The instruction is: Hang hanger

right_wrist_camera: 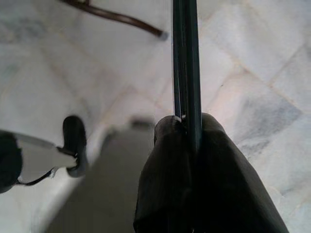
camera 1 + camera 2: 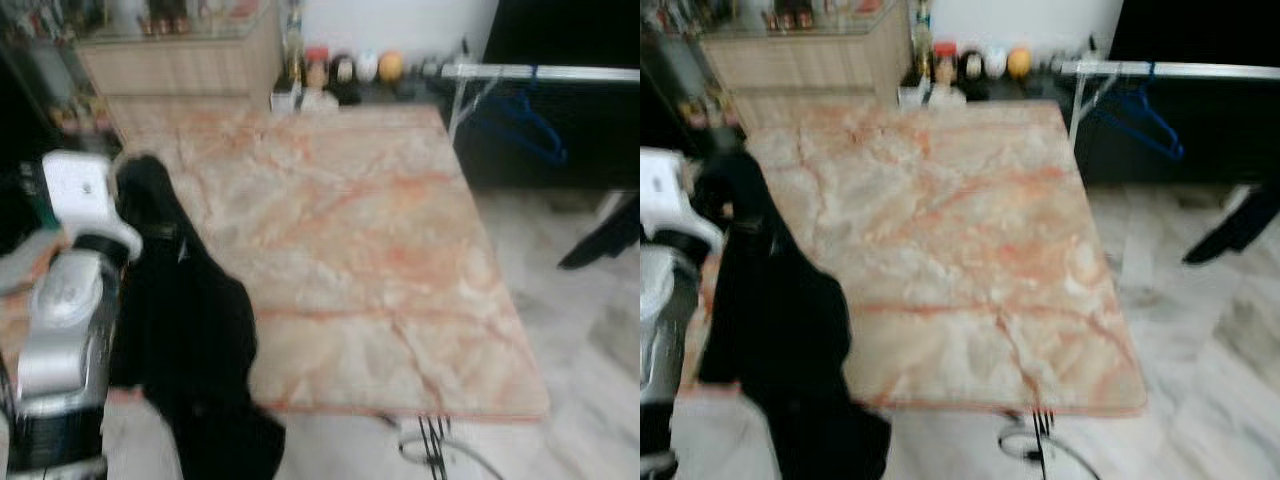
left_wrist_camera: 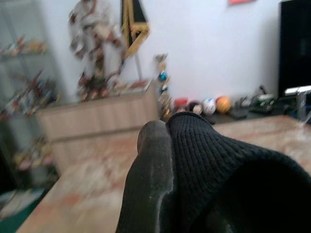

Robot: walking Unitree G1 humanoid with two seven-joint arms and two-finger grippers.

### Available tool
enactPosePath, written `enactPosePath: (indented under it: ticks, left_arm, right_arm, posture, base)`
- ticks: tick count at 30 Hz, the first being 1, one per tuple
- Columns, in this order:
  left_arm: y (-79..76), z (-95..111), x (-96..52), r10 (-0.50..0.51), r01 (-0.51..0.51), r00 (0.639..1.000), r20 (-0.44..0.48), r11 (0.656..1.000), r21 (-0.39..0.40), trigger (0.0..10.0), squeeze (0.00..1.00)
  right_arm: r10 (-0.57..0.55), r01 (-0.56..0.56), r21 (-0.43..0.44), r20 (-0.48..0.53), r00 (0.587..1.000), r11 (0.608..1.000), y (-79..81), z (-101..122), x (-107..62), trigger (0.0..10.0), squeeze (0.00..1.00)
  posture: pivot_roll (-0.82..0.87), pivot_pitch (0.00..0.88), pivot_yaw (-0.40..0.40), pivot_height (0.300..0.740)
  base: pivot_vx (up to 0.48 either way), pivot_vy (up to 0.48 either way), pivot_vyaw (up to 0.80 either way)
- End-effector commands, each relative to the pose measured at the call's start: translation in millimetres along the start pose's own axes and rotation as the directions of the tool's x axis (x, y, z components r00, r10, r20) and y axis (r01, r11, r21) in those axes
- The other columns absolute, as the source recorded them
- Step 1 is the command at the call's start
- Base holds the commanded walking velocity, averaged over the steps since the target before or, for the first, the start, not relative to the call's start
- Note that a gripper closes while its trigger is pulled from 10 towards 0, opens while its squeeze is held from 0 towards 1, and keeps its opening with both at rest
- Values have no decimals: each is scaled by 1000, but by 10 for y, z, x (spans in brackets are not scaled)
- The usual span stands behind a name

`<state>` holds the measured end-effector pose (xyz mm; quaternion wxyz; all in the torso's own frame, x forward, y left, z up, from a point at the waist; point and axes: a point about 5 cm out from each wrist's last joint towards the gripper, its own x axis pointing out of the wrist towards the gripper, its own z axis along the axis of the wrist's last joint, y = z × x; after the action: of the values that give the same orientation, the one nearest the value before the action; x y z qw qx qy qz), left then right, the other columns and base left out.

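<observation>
A black knit garment (image 2: 190, 320) hangs over the marble table's (image 2: 350, 230) near left corner and down past its edge. My left gripper (image 3: 165, 160) is shut on this knit fabric (image 3: 228, 170), held up above the table's left side. Over the pale tiled floor, my right gripper (image 1: 187, 131) is shut on a thin dark hanger (image 1: 185, 58), whose bars run straight out between the fingers. The hanger's thin wires (image 2: 432, 440) show just below the table's front edge. A silver clothes rail (image 2: 540, 72) stands at the far right beyond the table.
A blue hanger (image 2: 525, 120) hangs on the rail. A dark garment (image 2: 610, 235) dangles at the right edge over the floor. A wooden cabinet (image 2: 180, 60) and small balls and bottles (image 2: 345, 68) line the far wall. Open tiled floor (image 2: 580, 340) lies right of the table.
</observation>
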<state>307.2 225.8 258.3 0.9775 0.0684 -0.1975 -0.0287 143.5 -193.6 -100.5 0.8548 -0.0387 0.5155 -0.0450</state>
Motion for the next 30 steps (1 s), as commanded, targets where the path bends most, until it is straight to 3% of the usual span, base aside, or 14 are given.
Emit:
enactPosePath:
  ticks: [1,4,7,13,16,17,19,23,26,30]
  left_arm:
    - [31,151,77,-3,2,998,70,1000,11,10000,0]
    - [75,202,150,4,-5,997,83,1000,13,10000,0]
    - [89,147,191,3,-3,999,33,1000,-25,10000,0]
    - [-40,-265,-50,-80,65,982,-169,994,-90,10000,0]
    - [-108,-456,-205,-176,144,937,-300,982,-125,10000,0]
    - [-119,-569,-320,-239,188,897,-373,968,-168,10000,0]
    - [-108,-601,-360,-252,195,887,-388,964,-182,10000,0]
    - [-66,-747,-587,-330,240,798,-504,942,-237,10000,0]
    - [-119,-852,-808,-427,335,683,-593,904,-265,10000,0]
    - [-100,-911,-872,-403,293,682,-611,915,-276,10000,0]
  right_arm:
    - [-13,13,0,-5,1000,1000,-43,-18,-3,10000,0]
    - [-12,12,2,-6,1000,1000,-41,-16,-3,10000,0]
    - [-9,9,-3,-8,1000,1000,-41,-14,-2,10000,0]
    - [-7,7,-4,-8,1000,1000,-45,-12,-2,10000,0]
    - [-5,5,-7,-9,1000,1000,-47,-11,-1,10000,0]
    - [-5,4,-8,-9,1000,1000,-46,-9,-1,10000,0]
    - [-4,4,-8,-9,1000,1000,-46,-9,-1,10000,0]
    - [-1,0,-16,-11,1000,1000,-49,-8,-1,10000,0]
    - [2,-3,-21,-12,1000,1000,-47,-8,0,10000,0]
    - [2,-2,-19,-12,1000,1000,-52,-7,0,10000,0]
  posture:
    - [72,0,54,740]
    - [74,0,54,740]
    - [76,0,55,740]
    - [75,0,50,740]
    - [86,0,45,740]
    - [84,0,46,740]
    - [85,0,46,740]
    - [92,0,46,740]
    - [91,0,47,740]
    - [86,0,48,740]
  base:
    - [480,0,0]
    - [480,0,0]
    - [111,0,0]
    - [0,0,0]
    - [0,0,0]
    - [0,0,0]
    - [0,0,0]
    - [0,0,0]
    - [0,0,0]
    - [0,0,0]
